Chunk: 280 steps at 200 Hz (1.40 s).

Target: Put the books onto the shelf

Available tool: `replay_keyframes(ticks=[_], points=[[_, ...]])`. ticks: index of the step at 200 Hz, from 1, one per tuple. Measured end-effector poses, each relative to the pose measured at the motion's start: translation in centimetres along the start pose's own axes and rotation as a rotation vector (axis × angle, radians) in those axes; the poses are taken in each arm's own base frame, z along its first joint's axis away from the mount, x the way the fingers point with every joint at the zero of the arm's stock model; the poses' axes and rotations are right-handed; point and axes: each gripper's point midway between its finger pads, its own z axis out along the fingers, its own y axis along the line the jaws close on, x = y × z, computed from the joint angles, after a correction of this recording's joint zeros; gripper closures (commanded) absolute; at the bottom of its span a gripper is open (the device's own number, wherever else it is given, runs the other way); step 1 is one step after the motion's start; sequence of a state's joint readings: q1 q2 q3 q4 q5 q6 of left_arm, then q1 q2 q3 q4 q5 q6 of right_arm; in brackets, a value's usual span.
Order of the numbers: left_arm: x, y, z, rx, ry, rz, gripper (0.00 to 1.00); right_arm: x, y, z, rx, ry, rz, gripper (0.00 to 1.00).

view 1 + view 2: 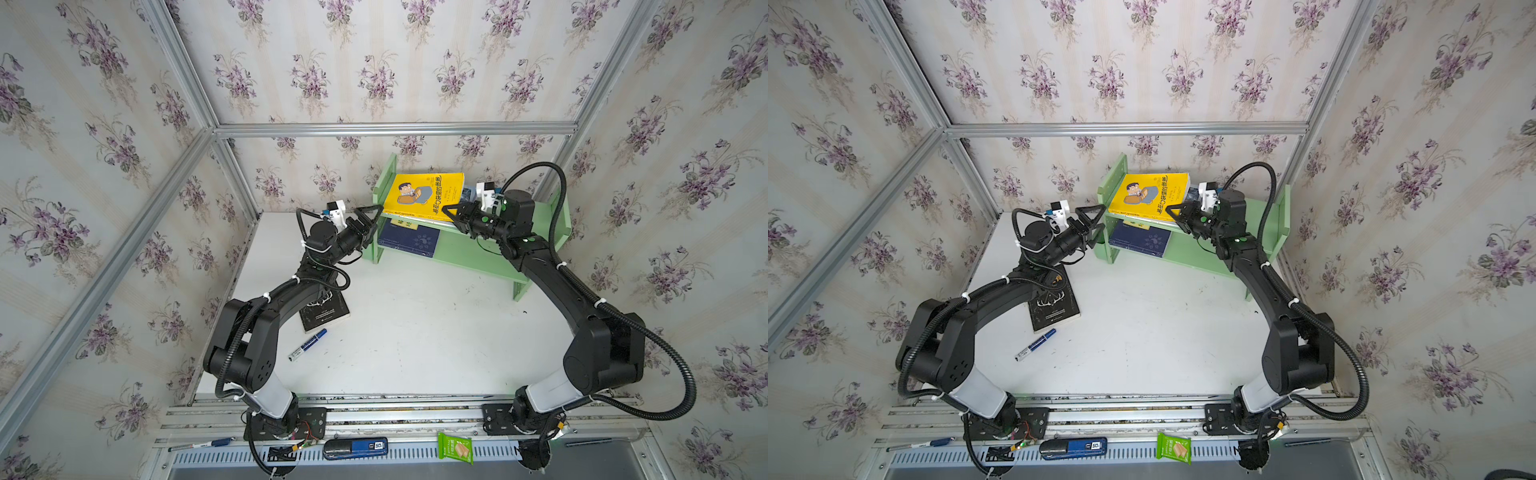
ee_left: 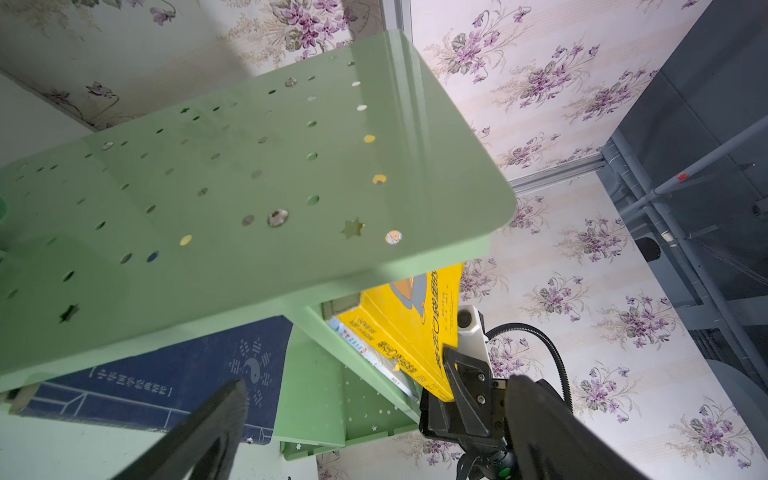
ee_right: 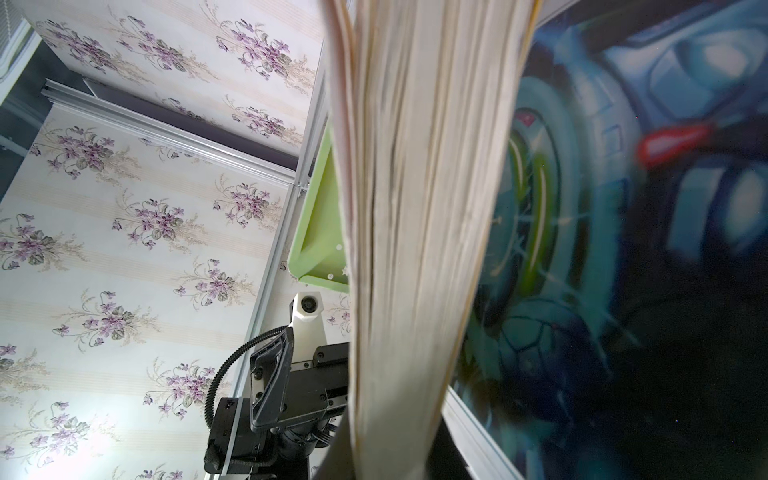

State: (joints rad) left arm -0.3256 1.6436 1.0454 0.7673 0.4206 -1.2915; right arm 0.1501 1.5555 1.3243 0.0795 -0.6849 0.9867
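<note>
The pale green shelf point(image 1: 469, 253) point(image 1: 1187, 253) stands at the back of the table. A yellow cartoon-man book point(image 1: 424, 193) point(image 1: 1148, 193) point(image 2: 399, 328) lies over its top tier on other books. My right gripper point(image 1: 451, 212) point(image 1: 1173, 212) is shut on that book's right edge. A blue swirl book point(image 3: 602, 249) lies right beside it. On the lower tier lies a navy book point(image 1: 409, 241) point(image 2: 166, 374). My left gripper point(image 1: 376, 222) point(image 1: 1098, 222) point(image 2: 380, 384) is open and holds nothing, just outside the shelf's left end panel point(image 2: 249, 166). A black antler book point(image 1: 328, 309) point(image 1: 1054, 309) lies on the table, partly under the left arm.
A blue marker pen point(image 1: 307, 345) lies on the table in front of the black book. On the front rail are a green snack packet point(image 1: 456, 448), a blue-black device point(image 1: 355, 449) and a pen point(image 1: 199, 444). Wallpapered walls stand close behind and beside the shelf.
</note>
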Motion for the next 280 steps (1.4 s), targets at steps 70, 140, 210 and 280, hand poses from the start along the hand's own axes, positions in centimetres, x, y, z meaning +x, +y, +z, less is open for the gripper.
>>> replay_keyframes(ticks=[70,140,210,280], points=[[0.2,0.9,1.2,-0.079,-0.019,-0.010,0.05,0.1,-0.4,-0.1,-0.004,0.005,0.005,0.92],[-0.2,1.5,3.4,-0.105,-0.029,-0.022,0.12,0.1,-0.7,-0.2,-0.003,0.004,0.007,0.92],[0.1,1.2,4.6,-0.099,-0.016,-0.029,0.17,0.2,-0.9,-0.2,0.006,0.009,-0.009,0.91],[0.6,2.2,5.4,-0.123,-0.002,-0.047,0.23,0.4,-1.3,-0.1,0.017,0.017,-0.006,0.91]])
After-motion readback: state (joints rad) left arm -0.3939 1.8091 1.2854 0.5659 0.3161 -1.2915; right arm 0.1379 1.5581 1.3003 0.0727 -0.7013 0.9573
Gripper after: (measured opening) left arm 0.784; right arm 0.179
